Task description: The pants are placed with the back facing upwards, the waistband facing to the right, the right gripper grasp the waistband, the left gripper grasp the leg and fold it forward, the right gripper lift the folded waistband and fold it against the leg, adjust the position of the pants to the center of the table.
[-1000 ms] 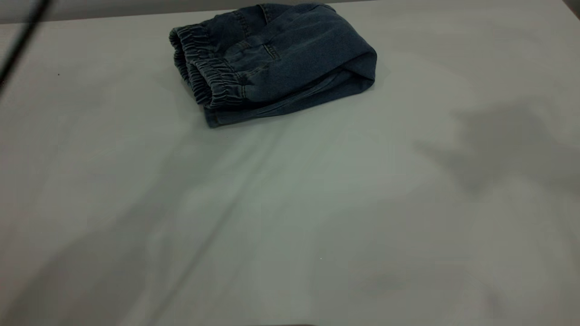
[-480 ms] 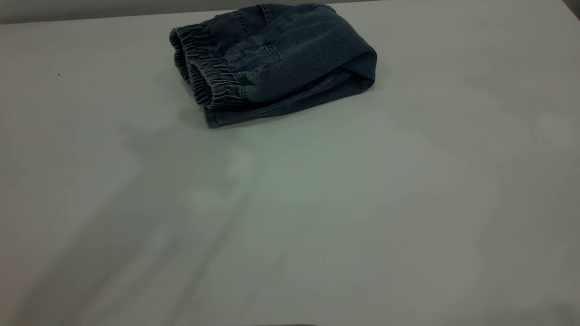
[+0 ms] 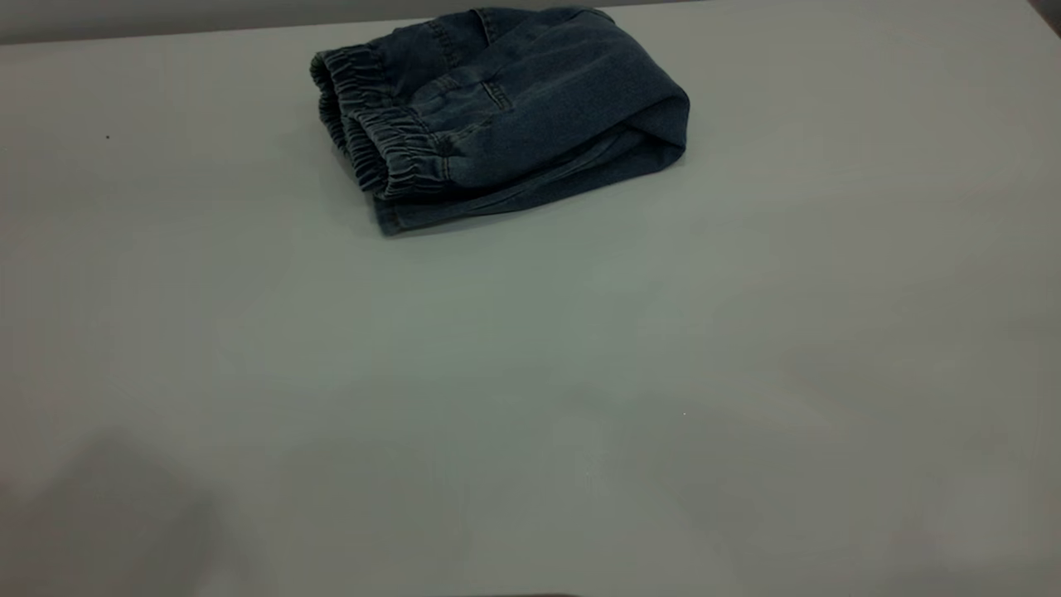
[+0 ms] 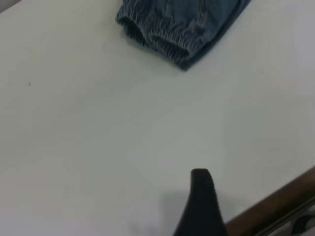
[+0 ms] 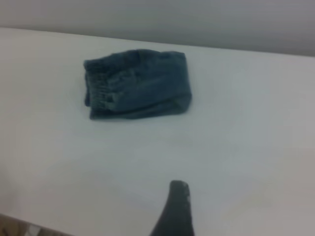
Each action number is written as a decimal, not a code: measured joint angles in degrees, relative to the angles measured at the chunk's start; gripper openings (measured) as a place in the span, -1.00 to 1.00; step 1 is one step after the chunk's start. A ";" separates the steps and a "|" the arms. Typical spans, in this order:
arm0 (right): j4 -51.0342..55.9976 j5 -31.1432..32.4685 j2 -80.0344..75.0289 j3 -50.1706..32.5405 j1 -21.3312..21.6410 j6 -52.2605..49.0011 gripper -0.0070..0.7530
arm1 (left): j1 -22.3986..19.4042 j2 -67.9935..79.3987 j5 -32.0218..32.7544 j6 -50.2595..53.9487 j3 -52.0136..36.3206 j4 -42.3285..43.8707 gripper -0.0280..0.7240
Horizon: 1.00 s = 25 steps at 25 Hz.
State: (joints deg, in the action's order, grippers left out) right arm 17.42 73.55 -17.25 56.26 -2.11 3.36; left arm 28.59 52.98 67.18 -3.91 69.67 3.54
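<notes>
The blue denim pants (image 3: pixel 514 108) lie folded in a compact bundle at the far middle of the table (image 3: pixel 530 373). Their ruffled waistband (image 3: pixel 373 124) points to the left in the exterior view, doubled over itself. The plain legs are partly visible in the fold. Neither gripper appears in the exterior view. The left wrist view shows the waistband (image 4: pixel 157 34) far off and only a black tip of my left gripper (image 4: pixel 201 196) near the table's edge. My right gripper (image 5: pixel 176 206) likewise shows one black tip, well away from the pants (image 5: pixel 138 83).
A brown wooden table edge (image 4: pixel 275 206) runs close to the left gripper. The grey wall (image 5: pixel 197 19) rises just behind the pants. Faint shadows lie on the near left of the tabletop.
A thin dark line at the upper left has left the exterior view. The arms' shadows have slid off towards the near edge. The pants have not moved.
</notes>
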 joint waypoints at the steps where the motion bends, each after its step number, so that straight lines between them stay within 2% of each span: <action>1: -0.39 0.00 1.82 -1.70 0.00 -0.33 0.56 | 0.00 -3.06 0.00 0.00 -2.38 -0.06 0.44; 7: -1.19 0.00 9.86 -8.64 0.00 -0.13 0.56 | 0.00 -18.92 0.00 0.00 -15.49 -1.09 0.44; 16: -1.41 0.00 17.99 -15.55 0.00 2.47 0.56 | 0.00 -34.36 0.00 -2.13 -31.74 -9.16 0.44; 21: -1.65 -0.13 17.99 -19.77 0.00 3.77 0.56 | 0.00 -38.69 0.00 -5.93 -37.10 -10.55 0.44; 25: -3.49 -4.54 17.99 -24.20 0.00 5.09 0.56 | 0.00 -39.72 0.00 -6.34 -38.98 -10.73 0.44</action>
State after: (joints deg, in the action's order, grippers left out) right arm 13.93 69.01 0.73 32.06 -2.11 8.45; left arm 28.59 13.25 67.18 -10.25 30.69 -7.19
